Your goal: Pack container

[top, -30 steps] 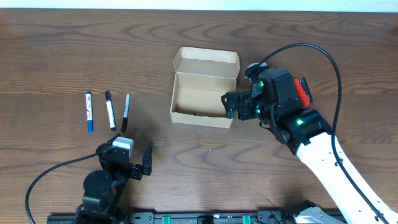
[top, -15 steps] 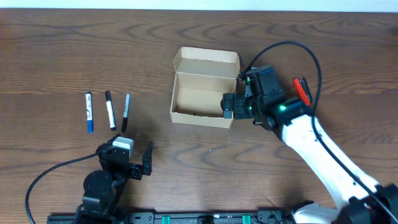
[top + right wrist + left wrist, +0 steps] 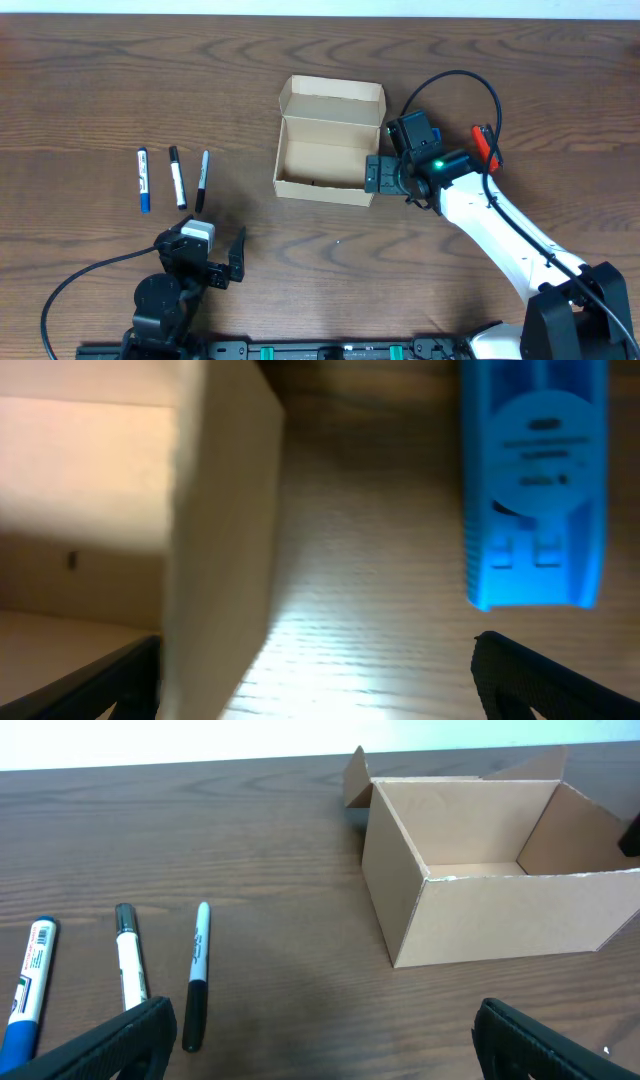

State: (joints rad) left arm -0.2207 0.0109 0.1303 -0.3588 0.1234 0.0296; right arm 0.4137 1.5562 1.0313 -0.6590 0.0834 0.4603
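The container, mid-table, is apparently straddled at its right wall by the right gripper, jaws wide, nothing held. Markers toward the table's left edge must next be fetched by the left gripper, likewise spread and empty.

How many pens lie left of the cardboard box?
3, side by side: a blue pen leftmost, a white-bodied pen in the middle, a black pen nearest the box. None looks hidden there.

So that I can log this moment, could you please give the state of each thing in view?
Box: open, lid back.
Markers: lying flat, capped.
Left gripper: jaws open, empty.
Right gripper: jaws open, astride box's right wall.
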